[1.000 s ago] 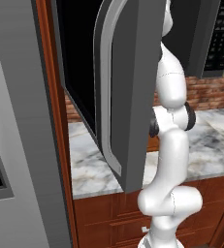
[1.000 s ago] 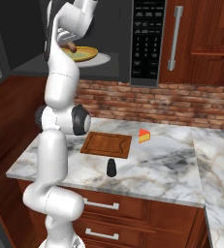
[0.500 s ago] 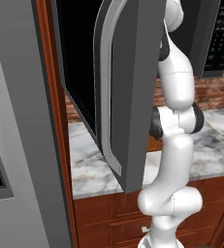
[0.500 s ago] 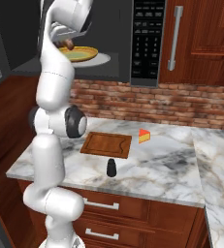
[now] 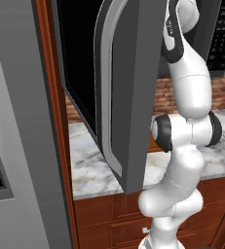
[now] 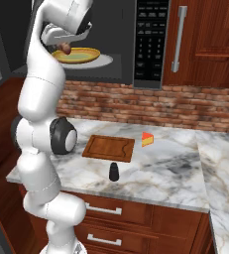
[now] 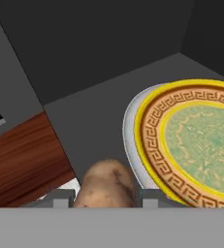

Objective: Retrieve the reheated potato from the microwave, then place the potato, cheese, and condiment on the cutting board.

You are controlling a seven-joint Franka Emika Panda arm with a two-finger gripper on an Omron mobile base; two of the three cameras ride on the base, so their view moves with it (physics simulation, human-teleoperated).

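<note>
Your arm reached up into the open microwave [image 6: 136, 44], a dark grey box set above the counter [image 6: 175, 168] with its black keypad to the right of the cavity. In the left base view the microwave's door [image 5: 128, 92] stood swung wide toward the camera, its curved silver handle facing you.

The pincer [image 7: 105, 199] was clenched on the potato [image 7: 105, 186], a tan, rough-skinned lump sitting between the two dark finger tips. In the right base view the potato [image 6: 65, 47] hung under the hand just at the left edge of a plate [image 6: 81, 55]. That plate [image 7: 191, 140] was round, with a yellow rim, an orange patterned band and a pale green centre, and it lay on a pale turntable on the microwave floor. The potato was beside the plate's rim, not on the green centre.

Down on the marbled counter, the cutting board [image 6: 109, 148] lay flat and bare, reddish-brown, near the brick back wall. The cheese [image 6: 146, 139], a small orange wedge, sat on the counter just beside the board's right end. The condiment [image 6: 114, 171], a small black bottle, stood upright on the counter just in front of the board, apart from it.
</note>
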